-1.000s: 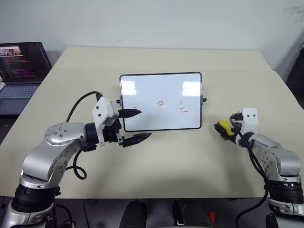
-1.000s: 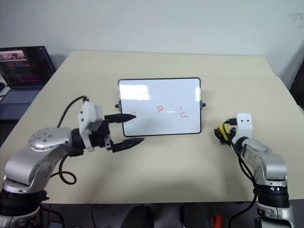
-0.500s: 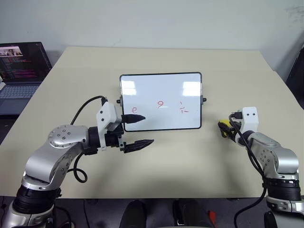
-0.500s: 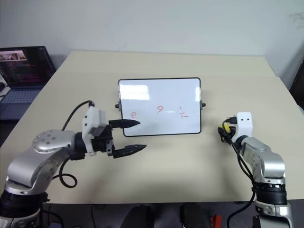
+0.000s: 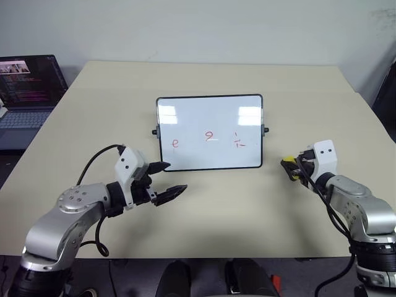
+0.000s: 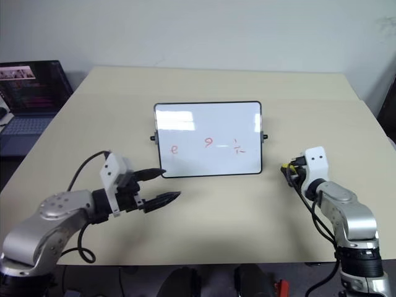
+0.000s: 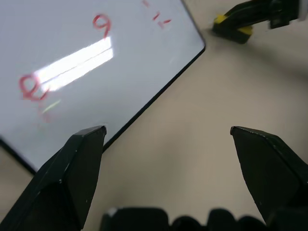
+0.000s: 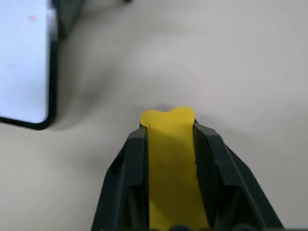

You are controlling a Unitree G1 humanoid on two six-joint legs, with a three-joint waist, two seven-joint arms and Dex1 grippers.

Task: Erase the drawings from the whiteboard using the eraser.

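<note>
Starting with the table [image 5: 204, 235], then the board [image 5: 209, 132] propped mid-table: glossy, light, likely to slide if pushed hard. Three red drawings [image 5: 208, 137] in a row remain. Laptop [image 5: 28, 93] sits well off left. Left gripper [image 5: 166, 181] hangs wide, empty, near the board's lower corner. Right gripper [image 8: 169, 127] pinches the eraser [image 8: 171, 159], which looks soft and bulges at the sides.
</note>
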